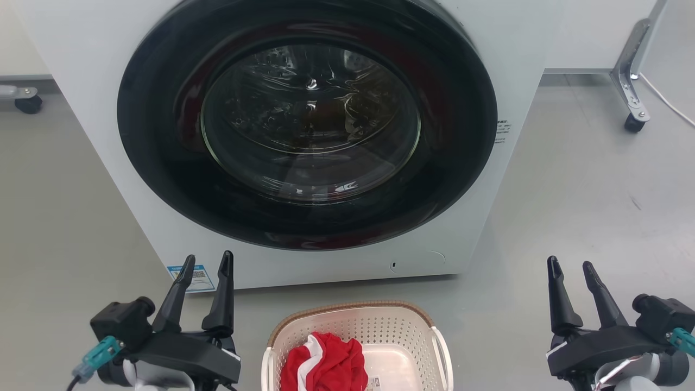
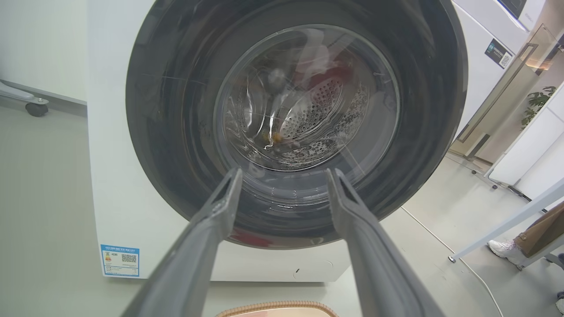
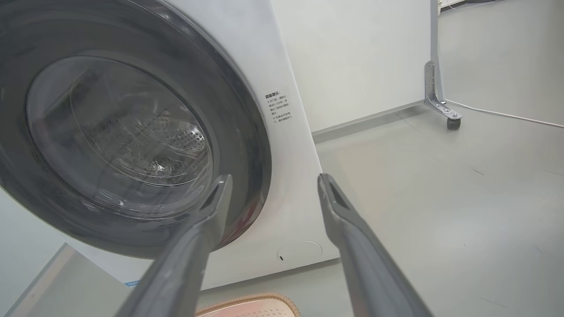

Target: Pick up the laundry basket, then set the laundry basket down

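The laundry basket (image 1: 402, 331), cream-white with perforated walls and a brown woven-look rim, sits on the floor at the bottom middle of the head view, with a red and white garment (image 1: 326, 364) inside. Its rim edge also shows in the left wrist view (image 2: 277, 307) and the right wrist view (image 3: 251, 304). My left gripper (image 1: 208, 262) (image 2: 284, 175) is open to the basket's left, apart from it, fingers empty. My right gripper (image 1: 570, 266) (image 3: 273, 179) is open to the basket's right, also apart and empty.
A white washing machine (image 1: 65, 65) with a dark round door (image 1: 309, 125) stands just beyond the basket. A wheeled metal leg (image 1: 630, 70) stands at the back right, a castor (image 1: 27, 103) at the back left. A person's shoe (image 2: 502, 248) shows at the far right.
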{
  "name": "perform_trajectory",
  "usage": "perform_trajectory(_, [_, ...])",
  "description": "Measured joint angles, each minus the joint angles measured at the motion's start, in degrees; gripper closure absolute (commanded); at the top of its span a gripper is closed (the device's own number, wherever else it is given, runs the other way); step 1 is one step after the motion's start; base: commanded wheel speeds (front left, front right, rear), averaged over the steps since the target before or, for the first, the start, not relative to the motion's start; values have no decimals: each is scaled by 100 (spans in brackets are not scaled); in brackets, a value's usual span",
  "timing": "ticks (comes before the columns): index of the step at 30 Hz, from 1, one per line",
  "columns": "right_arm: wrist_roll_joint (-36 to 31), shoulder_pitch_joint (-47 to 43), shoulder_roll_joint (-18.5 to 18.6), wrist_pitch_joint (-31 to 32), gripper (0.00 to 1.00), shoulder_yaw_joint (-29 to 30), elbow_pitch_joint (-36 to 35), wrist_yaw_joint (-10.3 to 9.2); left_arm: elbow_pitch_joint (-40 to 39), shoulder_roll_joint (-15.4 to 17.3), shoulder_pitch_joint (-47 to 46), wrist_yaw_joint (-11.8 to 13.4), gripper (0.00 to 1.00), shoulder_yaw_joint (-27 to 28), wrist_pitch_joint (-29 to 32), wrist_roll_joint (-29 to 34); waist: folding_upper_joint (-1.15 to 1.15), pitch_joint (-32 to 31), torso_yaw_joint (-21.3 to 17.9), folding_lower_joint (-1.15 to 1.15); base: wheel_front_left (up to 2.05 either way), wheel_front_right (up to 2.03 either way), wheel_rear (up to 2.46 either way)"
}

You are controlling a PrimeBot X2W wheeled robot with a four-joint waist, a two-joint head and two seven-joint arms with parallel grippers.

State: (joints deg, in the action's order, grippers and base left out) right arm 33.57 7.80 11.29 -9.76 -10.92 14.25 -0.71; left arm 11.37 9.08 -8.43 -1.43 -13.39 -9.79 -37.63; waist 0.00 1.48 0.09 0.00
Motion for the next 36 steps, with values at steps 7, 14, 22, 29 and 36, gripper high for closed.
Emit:
perform_trajectory(7, [-516,10,48,-151,0,-152,5,-37,76,24,0,68,0,-143,-149,392,0,3,1,0,0,0,0])
perform_trajectory(14, [-910,18,56,-297,0,-252,9,-38,138,25,-1,134,0,-243,-296,728,0,-8,-3,0,0,0,0])
perform_trajectory(22, [-1341,18,57,-453,0,-311,19,-80,181,24,-14,248,0,-332,-454,1126,0,-16,-9,0,0,0,0])
perform_trajectory(29, [-1418,18,35,-453,0,-263,77,-79,264,5,-29,355,0,-290,-467,1234,0,-15,-11,0,0,0,0])
perform_trajectory(36, [-1417,15,9,-453,0,-210,124,-56,319,-2,-29,432,0,-248,-459,1233,0,-4,-7,0,0,0,0])
